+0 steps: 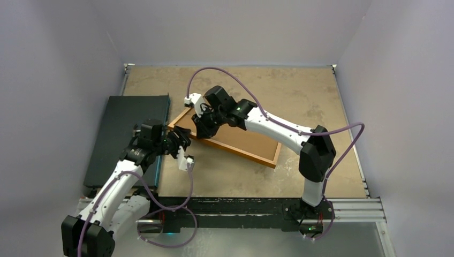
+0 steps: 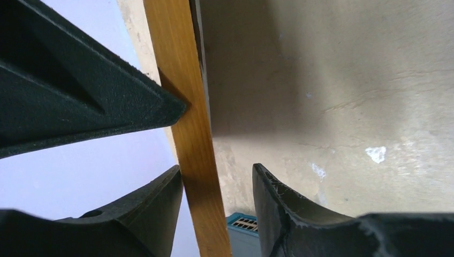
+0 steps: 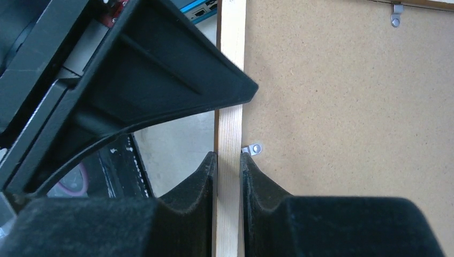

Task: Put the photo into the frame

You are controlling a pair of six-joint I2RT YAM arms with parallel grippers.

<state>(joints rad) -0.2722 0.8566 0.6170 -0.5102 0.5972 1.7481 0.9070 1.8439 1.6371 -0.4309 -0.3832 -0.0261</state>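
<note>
The right hand (image 3: 228, 160) is clamped on the pale wooden edge of the frame (image 1: 266, 155), with a finger pressed to each side of the rail. Just to the right of its fingers the brown backing board (image 3: 348, 134) fills the frame, back side up, and a small metal tab (image 3: 252, 149) sits against the near fingertip. The left hand (image 2: 217, 172) is apart around the frame's orange-brown rail near the corner. One of its fingers (image 2: 163, 209) touches the wood and the other stands clear. The two hands crowd together at that end. A dark flat box (image 1: 126, 128) lies on the tabletop (image 1: 310, 96) at the left hand's outer side.
</note>
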